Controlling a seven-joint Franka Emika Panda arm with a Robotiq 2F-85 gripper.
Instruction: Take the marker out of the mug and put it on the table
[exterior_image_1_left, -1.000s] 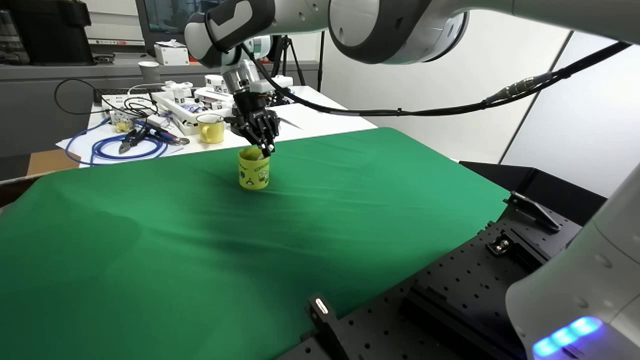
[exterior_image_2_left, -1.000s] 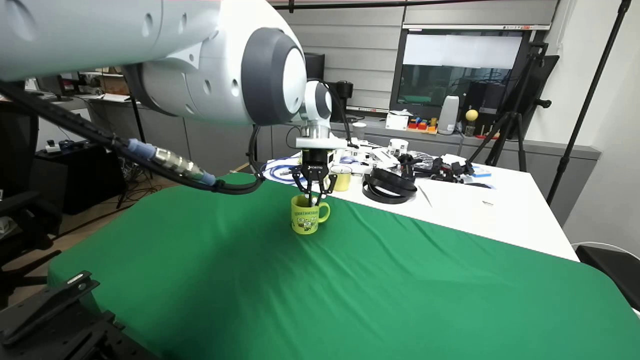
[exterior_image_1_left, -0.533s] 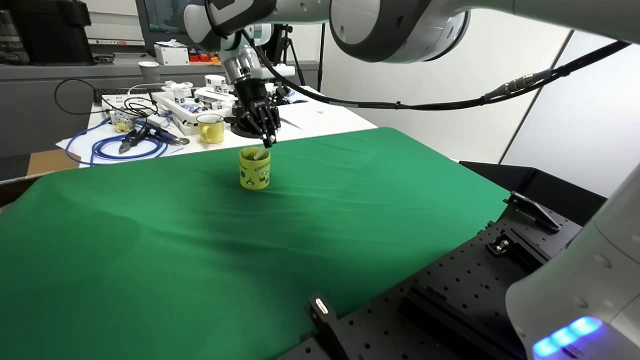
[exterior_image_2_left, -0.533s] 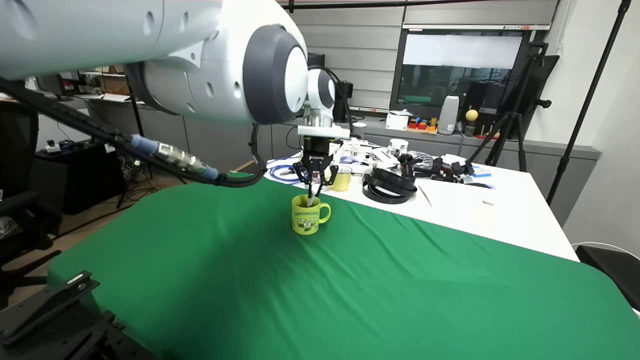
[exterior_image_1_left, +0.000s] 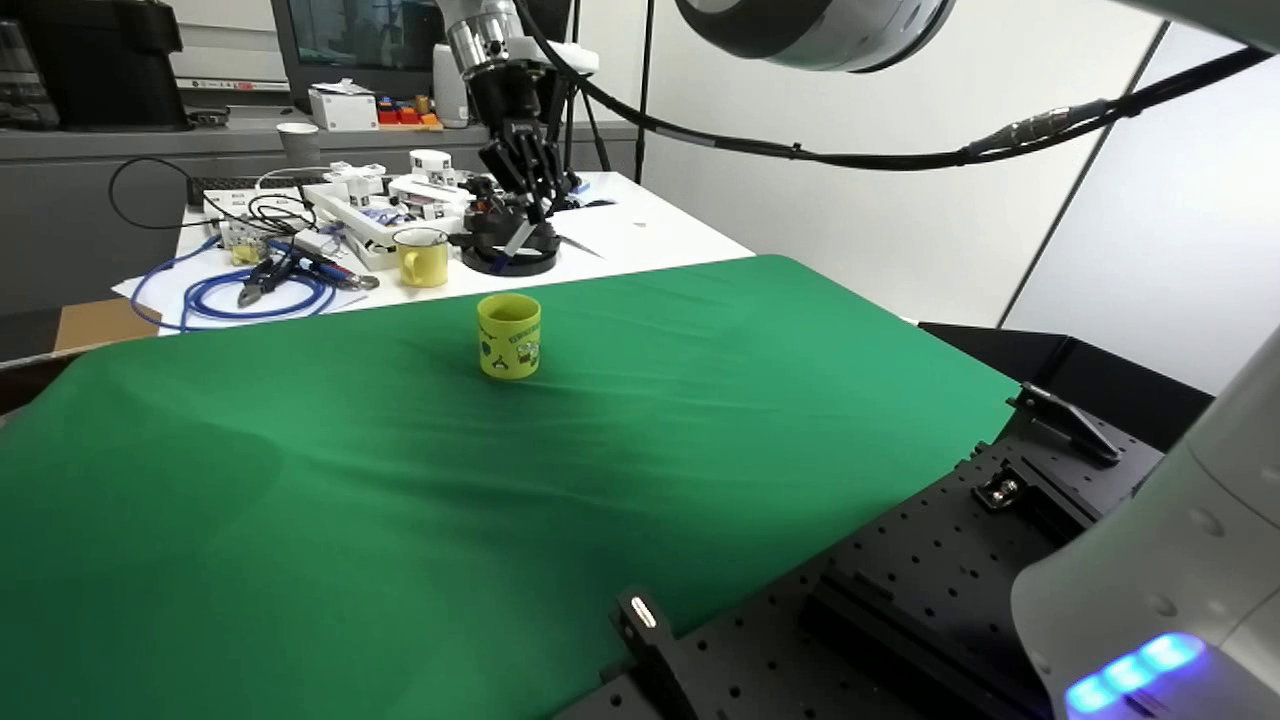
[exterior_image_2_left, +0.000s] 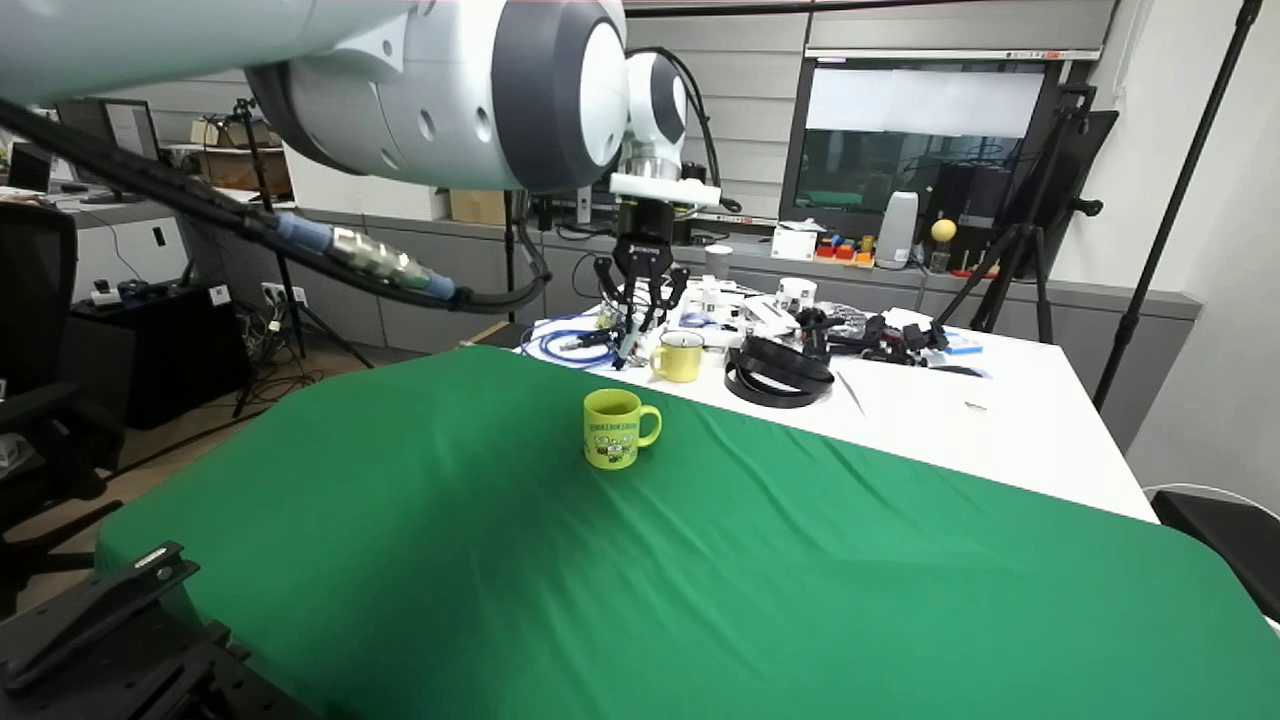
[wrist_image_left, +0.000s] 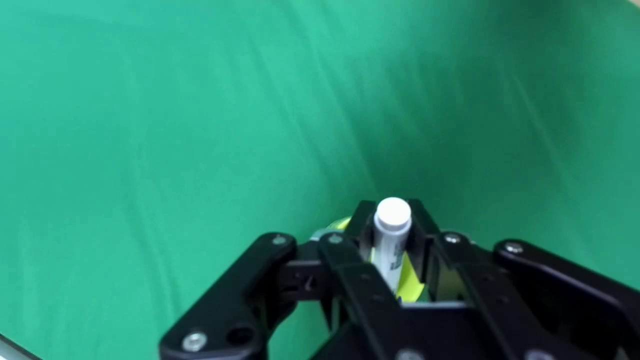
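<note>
Grips tilted marker (exterior_image_1_left: 518, 238) between clenched fingers (wrist_image_left: 420, 225), upper centre of an exterior view; holds it clear of upright mug (exterior_image_1_left: 509, 342) mid-frame.

Green-clothed table (exterior_image_2_left: 800, 580); mug (exterior_image_2_left: 611, 432) upright atop

Dark-patterned yellow-green mug (exterior_image_2_left: 611, 430), white-ended marker (wrist_image_left: 391, 245), plain green table (exterior_image_2_left: 800, 550)

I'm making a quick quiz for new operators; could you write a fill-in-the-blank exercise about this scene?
The end effector grips a marker whose upper end is ____.
The printed mug stands upright on a ____ cloth.
In an exterior view, the mug's handle points toward the picture's ____ edge.

Missing words: white; green; right.
</note>
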